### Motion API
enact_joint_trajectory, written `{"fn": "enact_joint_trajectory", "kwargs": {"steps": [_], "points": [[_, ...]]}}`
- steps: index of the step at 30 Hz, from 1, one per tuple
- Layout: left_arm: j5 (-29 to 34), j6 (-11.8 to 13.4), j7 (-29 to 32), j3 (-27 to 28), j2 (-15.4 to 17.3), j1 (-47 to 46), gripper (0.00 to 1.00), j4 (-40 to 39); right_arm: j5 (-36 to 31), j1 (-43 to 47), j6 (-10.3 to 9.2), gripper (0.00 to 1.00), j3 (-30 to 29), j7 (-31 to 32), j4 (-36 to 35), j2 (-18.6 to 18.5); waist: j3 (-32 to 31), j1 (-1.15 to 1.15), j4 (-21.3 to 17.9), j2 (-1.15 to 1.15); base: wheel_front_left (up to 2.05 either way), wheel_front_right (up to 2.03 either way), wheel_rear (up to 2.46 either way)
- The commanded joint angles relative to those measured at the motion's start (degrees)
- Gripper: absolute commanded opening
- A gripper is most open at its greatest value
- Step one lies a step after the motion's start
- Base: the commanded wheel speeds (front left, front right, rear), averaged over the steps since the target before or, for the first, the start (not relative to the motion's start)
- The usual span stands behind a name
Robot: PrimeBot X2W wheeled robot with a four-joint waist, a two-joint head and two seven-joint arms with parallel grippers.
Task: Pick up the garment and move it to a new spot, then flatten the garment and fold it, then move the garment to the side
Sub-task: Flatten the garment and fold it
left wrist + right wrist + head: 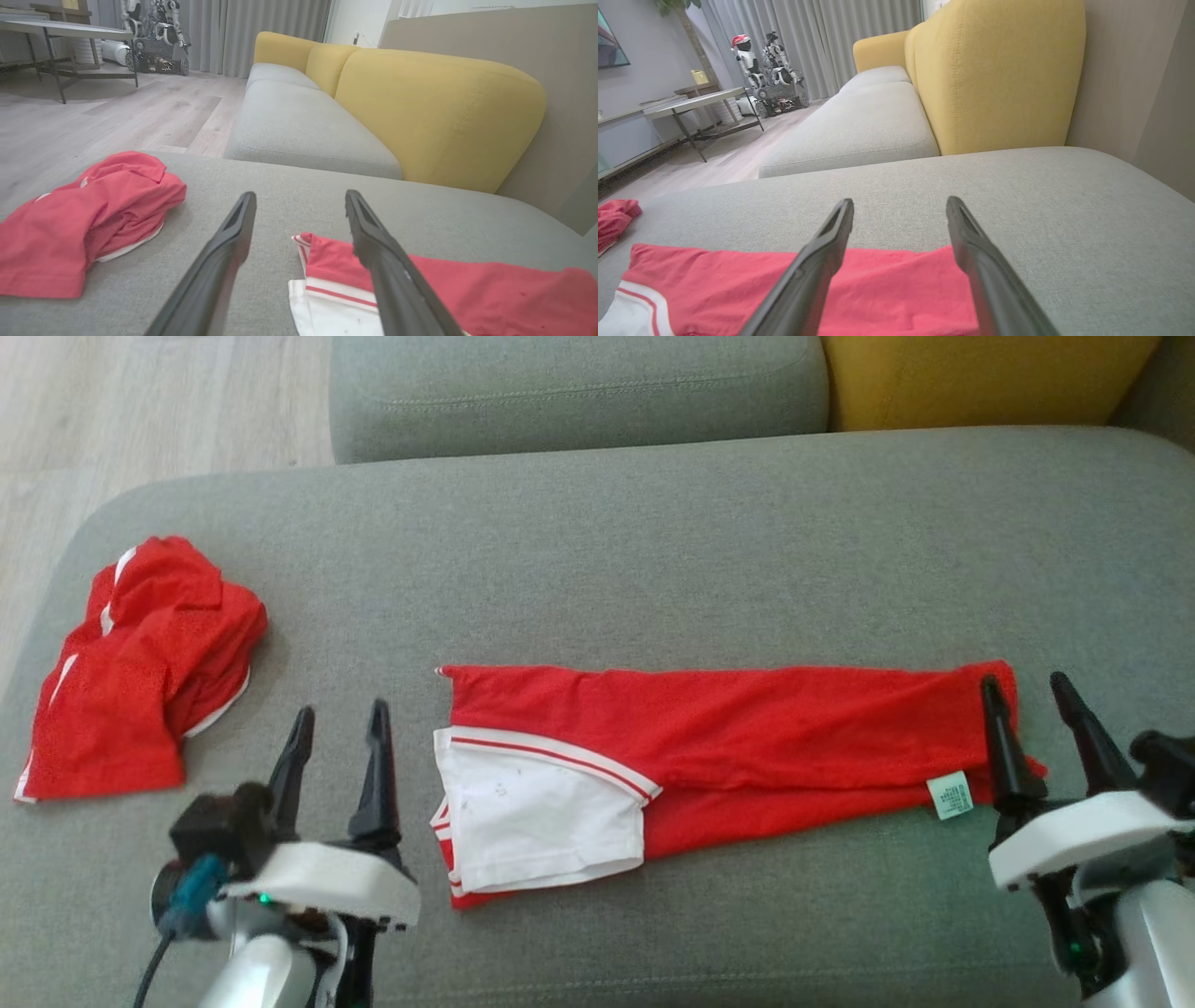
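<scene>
Folding underway | red-and-white garment (747, 728) lies as long strip on sofa seat (653, 541) | left claw (341, 707) and right claw (1024, 678) wide, empty | next, likely: grip ends, fold across.

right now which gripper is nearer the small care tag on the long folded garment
Right. The right gripper is just right of the tag, at that end of the garment; the left gripper is past the opposite, white end.
</scene>
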Motion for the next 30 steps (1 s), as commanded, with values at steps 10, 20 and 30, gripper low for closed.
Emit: {"fn": "enact_joint_trajectory", "kwargs": {"steps": [10, 20, 30], "points": [[10.42, -9.76, -0.69, 11.72, -7.41, -0.12, 1.0, 1.23, -3.09, -3.65, -0.04, 1.0, -6.91, 0.8, 5.73, 3.58, 2.41, 0.0, 1.38, 0.0, 0.0, 0.0, 0.0], [14.09, -14.31, -0.7, 13.64, -10.41, -1.09, 1.0, 4.51, -7.41, -11.29, -0.04, 1.0, -17.16, 3.77, 19.5, 5.46, 5.28, 0.0, 3.28, 0.0, 0.0, 0.0, 0.0], [16.42, -16.31, -0.7, 16.2, -11.74, -2.81, 1.0, 6.37, -9.83, -17.73, -0.04, 1.0, -20.34, 6.64, 30.69, 4.25, 8.0, 0.0, 4.83, 0.0, 0.0, 0.0, 0.0]]}}
